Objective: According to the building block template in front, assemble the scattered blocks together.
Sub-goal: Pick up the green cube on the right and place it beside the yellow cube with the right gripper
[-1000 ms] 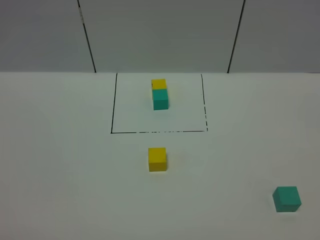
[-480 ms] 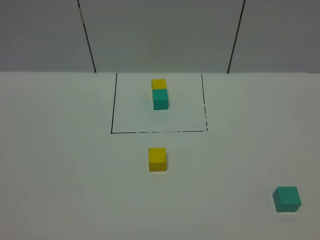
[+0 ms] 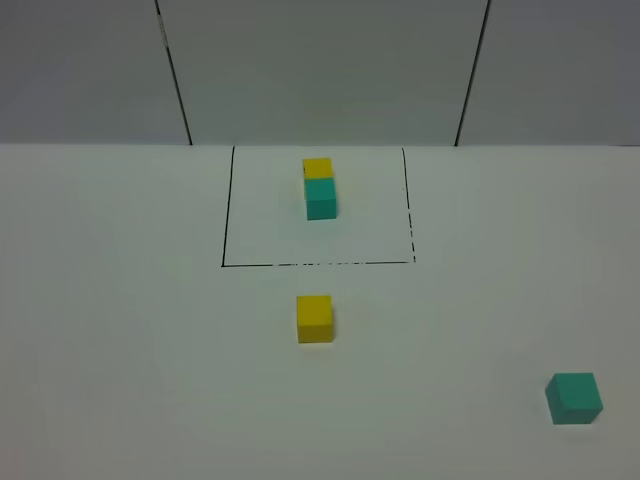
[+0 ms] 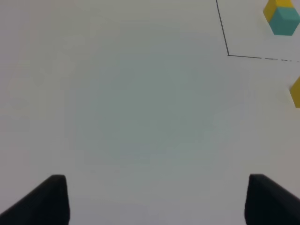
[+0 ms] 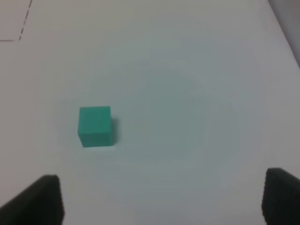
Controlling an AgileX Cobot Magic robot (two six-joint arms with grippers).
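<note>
The template (image 3: pixel 320 188) is a yellow cube joined to a teal-green cube, inside a black-line rectangle (image 3: pixel 228 262) at the back middle; it also shows in the left wrist view (image 4: pixel 281 15). The loose yellow cube (image 3: pixel 314 319) sits just in front of the rectangle; its edge shows in the left wrist view (image 4: pixel 296 92). The loose teal-green cube (image 3: pixel 574 398) sits at the front right and shows in the right wrist view (image 5: pixel 95 126). Neither gripper appears in the high view. My left gripper (image 4: pixel 157 199) is open over bare table. My right gripper (image 5: pixel 164 199) is open, short of the teal-green cube.
The white table (image 3: pixel 120 350) runs back to a grey panelled wall (image 3: pixel 320 70) with dark seams. The table's right edge shows in the right wrist view (image 5: pixel 286 33).
</note>
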